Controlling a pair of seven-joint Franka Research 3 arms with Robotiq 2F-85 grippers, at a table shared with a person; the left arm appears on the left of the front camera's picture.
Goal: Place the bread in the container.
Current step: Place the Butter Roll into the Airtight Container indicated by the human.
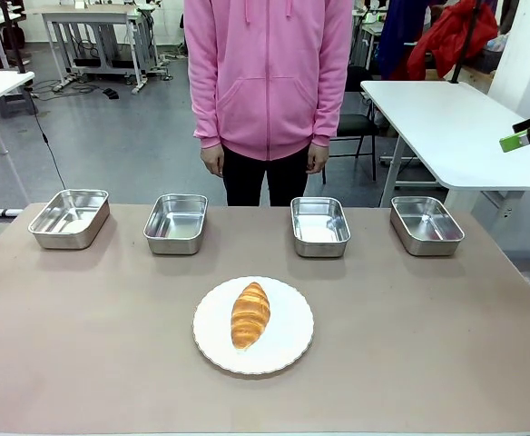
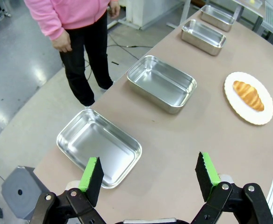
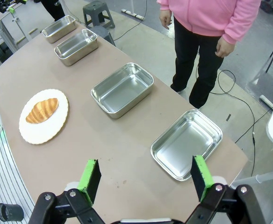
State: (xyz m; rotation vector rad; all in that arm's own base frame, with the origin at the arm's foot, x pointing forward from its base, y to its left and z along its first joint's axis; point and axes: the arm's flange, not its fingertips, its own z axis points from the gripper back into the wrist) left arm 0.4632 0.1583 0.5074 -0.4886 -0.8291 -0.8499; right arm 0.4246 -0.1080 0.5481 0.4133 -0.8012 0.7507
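bread (image 1: 250, 314) lies on the plate (image 1: 288, 352), long axis toward the pans (image 1: 320, 224) beyond it; left pincer (image 2: 148, 158) and right pincer (image 3: 145, 161) both gape empty, well off either side

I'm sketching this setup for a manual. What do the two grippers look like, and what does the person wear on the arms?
The left gripper and right gripper look alike: black linked fingers with silver pivot screws, each tipped with a bright green pad. The person wears a pink sweatshirt whose long sleeves end in cuffs.
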